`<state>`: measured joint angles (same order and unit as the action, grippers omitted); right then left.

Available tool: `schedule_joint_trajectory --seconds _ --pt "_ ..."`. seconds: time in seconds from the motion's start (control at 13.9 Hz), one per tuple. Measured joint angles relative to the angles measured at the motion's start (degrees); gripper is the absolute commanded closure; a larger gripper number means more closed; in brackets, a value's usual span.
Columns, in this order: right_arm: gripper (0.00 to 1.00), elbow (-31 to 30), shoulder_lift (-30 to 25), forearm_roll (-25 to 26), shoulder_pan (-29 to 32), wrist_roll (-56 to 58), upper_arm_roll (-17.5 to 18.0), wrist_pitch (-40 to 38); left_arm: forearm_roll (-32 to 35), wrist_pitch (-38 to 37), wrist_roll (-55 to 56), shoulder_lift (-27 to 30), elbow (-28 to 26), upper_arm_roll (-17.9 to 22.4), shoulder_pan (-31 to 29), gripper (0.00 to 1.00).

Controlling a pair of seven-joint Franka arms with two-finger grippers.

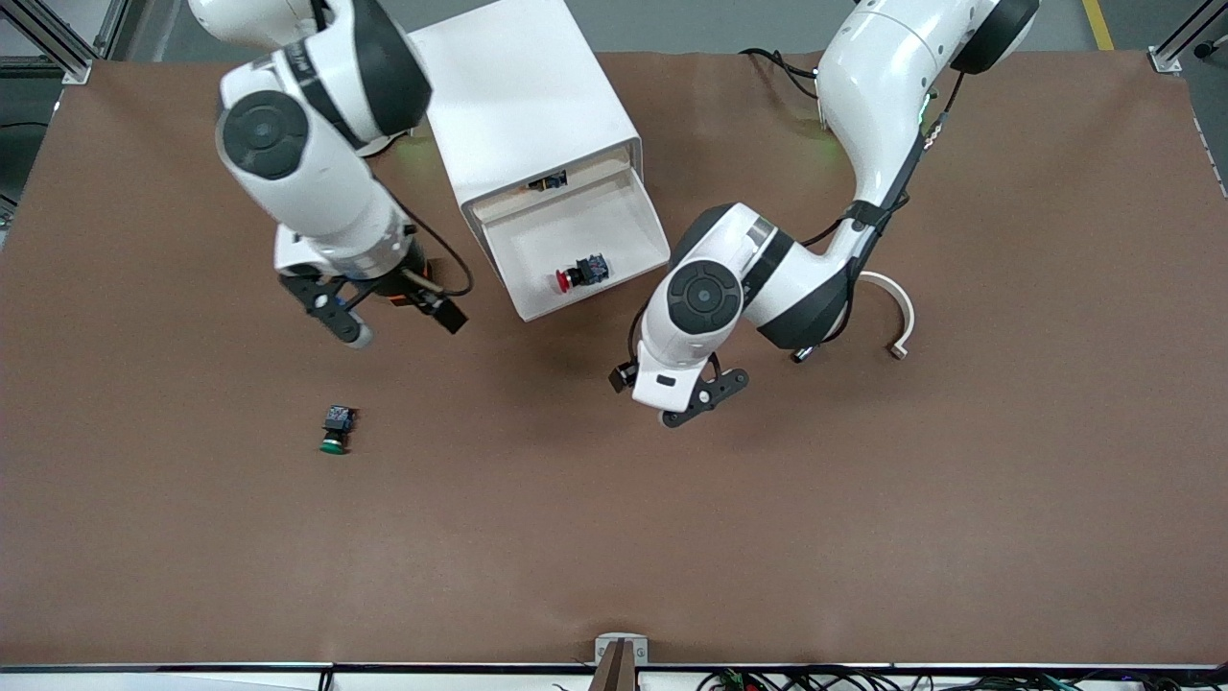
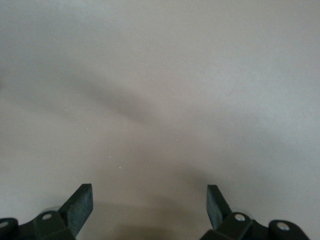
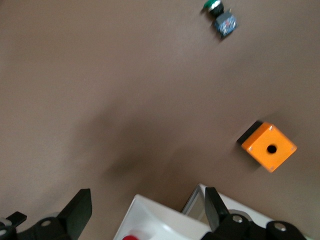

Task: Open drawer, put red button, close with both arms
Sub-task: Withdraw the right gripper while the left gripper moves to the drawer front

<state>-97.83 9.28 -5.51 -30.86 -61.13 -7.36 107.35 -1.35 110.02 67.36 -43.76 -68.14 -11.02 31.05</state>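
The white cabinet (image 1: 518, 96) lies on the brown table between the two arm bases. Its drawer (image 1: 537, 240) stands pulled open toward the front camera. The red button (image 1: 580, 274) lies on its side in the drawer near the front wall. My right gripper (image 1: 403, 324) is open and empty, over the table beside the drawer toward the right arm's end. In the right wrist view my right gripper (image 3: 147, 207) hangs over a drawer corner (image 3: 160, 220), with a bit of the red cap (image 3: 131, 237) showing. My left gripper (image 1: 698, 398) is open and empty over bare table; the left wrist view (image 2: 149, 202) shows only table.
A green-capped button (image 1: 334, 429) lies on the table nearer the front camera than my right gripper; it also shows in the right wrist view (image 3: 220, 15). An orange box with a hole (image 3: 267, 146) sits under my right hand. A curved beige piece (image 1: 900, 317) lies by the left arm.
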Motion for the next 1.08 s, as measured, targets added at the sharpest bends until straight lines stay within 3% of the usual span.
schedule_joint_trajectory --seconds 1.08 --pt "0.0 0.08 -8.16 0.0 22.81 48.25 -0.1 -8.21 -0.09 1.44 3.98 -0.12 -3.34 -0.11 9.28 0.0"
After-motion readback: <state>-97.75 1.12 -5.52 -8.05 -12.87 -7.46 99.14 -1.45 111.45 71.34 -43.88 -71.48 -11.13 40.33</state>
